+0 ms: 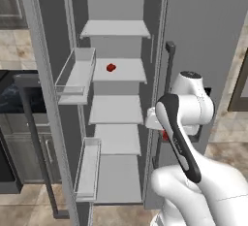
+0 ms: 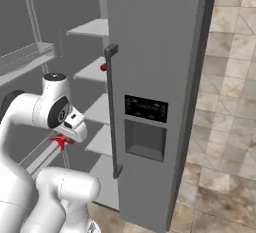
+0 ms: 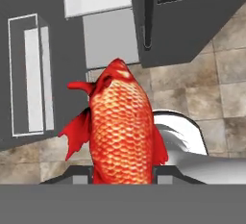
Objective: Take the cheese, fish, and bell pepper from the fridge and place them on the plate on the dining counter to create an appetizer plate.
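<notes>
Red-orange scales crowd the hand view: the fish (image 3: 122, 131) hangs nose-out from the jaws, which are pinched on its tail end, with tan floor tiles and the grey fridge (image 3: 178, 21) beyond it. In the left base view a sliver of that red shows under the white wrist, at about 4 o'clock from the open fridge compartment, just outside the shelves. In the right base view the gripper (image 2: 62, 140) sits at roughly 8 o'clock from the black dispenser panel (image 2: 145, 108), the red body poking out below it.

One shelf (image 1: 119, 70) up in the compartment carries a small dark-red blob — likely the bell pepper (image 1: 111, 67) — at about 10 o'clock from the arm's elbow. The cheese, the plate and the dining tabletop cannot be seen from here.

The step in hand looks like carrying the fish away to the plate. To do it well, keep the pinch firm, because the grip is near one end and the long body could swing or slip. Draw the arm clear of the shelf edges and the closed door's bar handle (image 2: 113, 112) before the base turns — slow, level travel should keep the fish from twisting loose.
</notes>
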